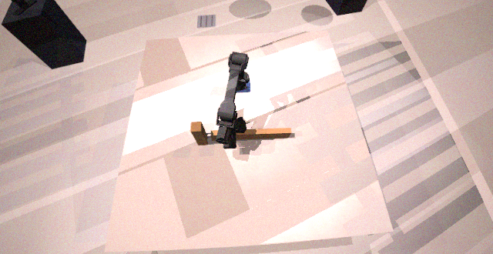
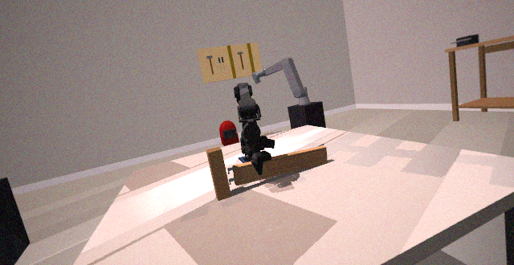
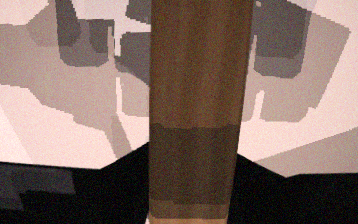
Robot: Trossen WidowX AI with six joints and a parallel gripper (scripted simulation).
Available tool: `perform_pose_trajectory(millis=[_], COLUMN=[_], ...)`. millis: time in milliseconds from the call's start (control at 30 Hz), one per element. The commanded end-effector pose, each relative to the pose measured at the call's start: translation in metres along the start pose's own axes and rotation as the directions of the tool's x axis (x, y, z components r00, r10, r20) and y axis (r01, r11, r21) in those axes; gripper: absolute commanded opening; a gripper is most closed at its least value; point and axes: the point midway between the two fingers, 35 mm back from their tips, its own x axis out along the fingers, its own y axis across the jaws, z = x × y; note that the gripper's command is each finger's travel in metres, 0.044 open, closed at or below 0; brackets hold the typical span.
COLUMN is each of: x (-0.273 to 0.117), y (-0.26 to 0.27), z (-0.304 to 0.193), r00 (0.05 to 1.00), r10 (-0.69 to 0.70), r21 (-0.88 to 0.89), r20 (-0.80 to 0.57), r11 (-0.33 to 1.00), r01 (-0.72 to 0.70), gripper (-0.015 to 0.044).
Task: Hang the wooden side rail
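Wooden rail by its post

The long brown rail point(image 1: 266, 133) point(image 2: 289, 164) point(image 3: 197, 75) lies sideways near the exterior frame's middle. Two small gray hooks point(image 2: 230, 176) poke from its left end, toward the upright brown post point(image 1: 199, 134) point(image 2: 218, 174).
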Motion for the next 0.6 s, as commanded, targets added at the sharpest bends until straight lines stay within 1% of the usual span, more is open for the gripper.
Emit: perform_pose_trajectory(millis=[0,567], x=[-0.003,-0.003], y=[-0.0019,-0.0017], z=[-0.0014,-0.0032], r00=[1.0,1.0], r10=[-0.007,-0.007], r21=[-0.004,-0.004], r20=[-0.005,-0.005], r11=[1.0,1.0], r01=[0.007,0.007], gripper=[0.0,0.0])
